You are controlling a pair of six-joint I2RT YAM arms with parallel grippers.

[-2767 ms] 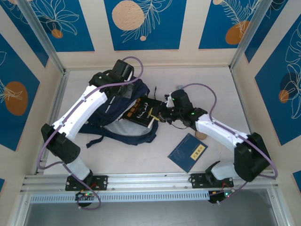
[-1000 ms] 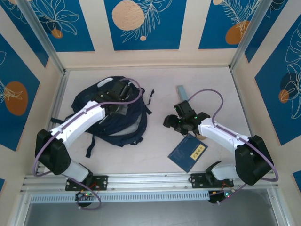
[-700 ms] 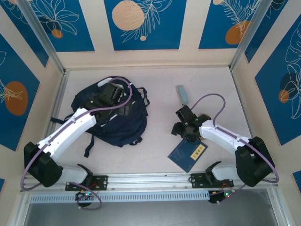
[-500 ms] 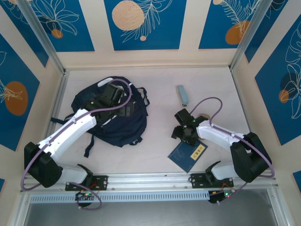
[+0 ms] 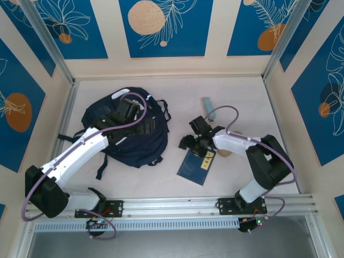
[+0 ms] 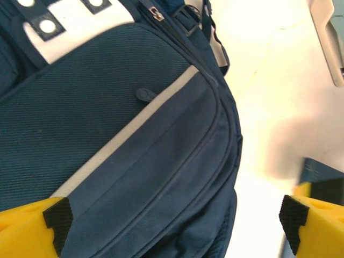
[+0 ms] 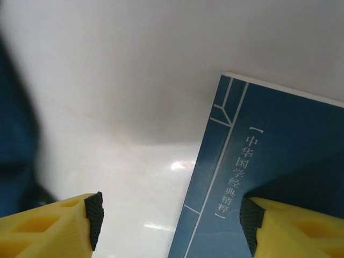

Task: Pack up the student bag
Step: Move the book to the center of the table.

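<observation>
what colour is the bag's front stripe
Pale grey-white stripe on the navy student bag; left wrist view.

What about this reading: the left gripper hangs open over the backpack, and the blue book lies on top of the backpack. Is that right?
Not the book part. The blue book lies on the table, to the right of the backpack and apart from it, as the top view shows. The left gripper does hang open over the backpack.

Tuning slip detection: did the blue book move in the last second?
Yes. The blue book slid left across the table, toward the student bag.
</observation>
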